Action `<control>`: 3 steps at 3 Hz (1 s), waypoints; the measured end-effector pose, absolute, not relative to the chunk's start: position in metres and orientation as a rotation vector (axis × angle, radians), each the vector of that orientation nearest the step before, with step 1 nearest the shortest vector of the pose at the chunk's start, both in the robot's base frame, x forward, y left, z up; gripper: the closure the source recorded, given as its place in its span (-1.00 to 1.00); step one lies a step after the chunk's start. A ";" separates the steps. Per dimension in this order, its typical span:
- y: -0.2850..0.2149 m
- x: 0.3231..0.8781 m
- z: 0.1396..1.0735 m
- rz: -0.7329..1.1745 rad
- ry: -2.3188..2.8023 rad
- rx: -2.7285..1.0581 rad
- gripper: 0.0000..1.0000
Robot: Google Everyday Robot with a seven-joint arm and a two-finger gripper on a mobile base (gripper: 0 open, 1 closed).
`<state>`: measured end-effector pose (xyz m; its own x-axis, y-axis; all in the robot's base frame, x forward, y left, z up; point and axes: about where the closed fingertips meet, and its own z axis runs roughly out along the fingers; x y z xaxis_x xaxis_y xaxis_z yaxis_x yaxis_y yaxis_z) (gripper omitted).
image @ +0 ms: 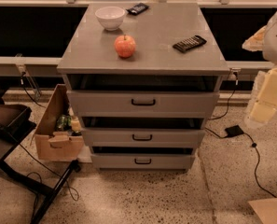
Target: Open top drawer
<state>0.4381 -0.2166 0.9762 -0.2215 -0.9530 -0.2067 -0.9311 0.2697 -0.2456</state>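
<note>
The top drawer (143,102) is the widest of three grey drawers in a grey cabinet, with a small black bar handle (143,102) at its centre. A dark gap shows above its front, under the cabinet top. Two narrower grey drawers (142,137) (142,161) with like handles sit below it. My gripper (260,112) hangs at the end of the pale arm at the right edge of the camera view, to the right of the cabinet and apart from the drawer handle.
On the cabinet top (152,55) stand a white bowl (110,17), a red apple (125,45) and two dark flat items (189,43) (137,8). A cardboard box (56,134) stands at the left. A black stand (17,139) and cables (250,148) lie on the floor.
</note>
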 end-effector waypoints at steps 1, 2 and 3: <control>-0.213 0.438 0.974 -0.095 2.229 -1.728 -1.00; -0.175 0.430 0.944 -0.046 2.180 -1.783 -1.00; -0.126 0.445 0.871 0.003 2.082 -1.845 -1.00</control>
<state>0.4447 -0.1257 0.8705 -0.0844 -0.9606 -0.2648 -0.9614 0.1483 -0.2316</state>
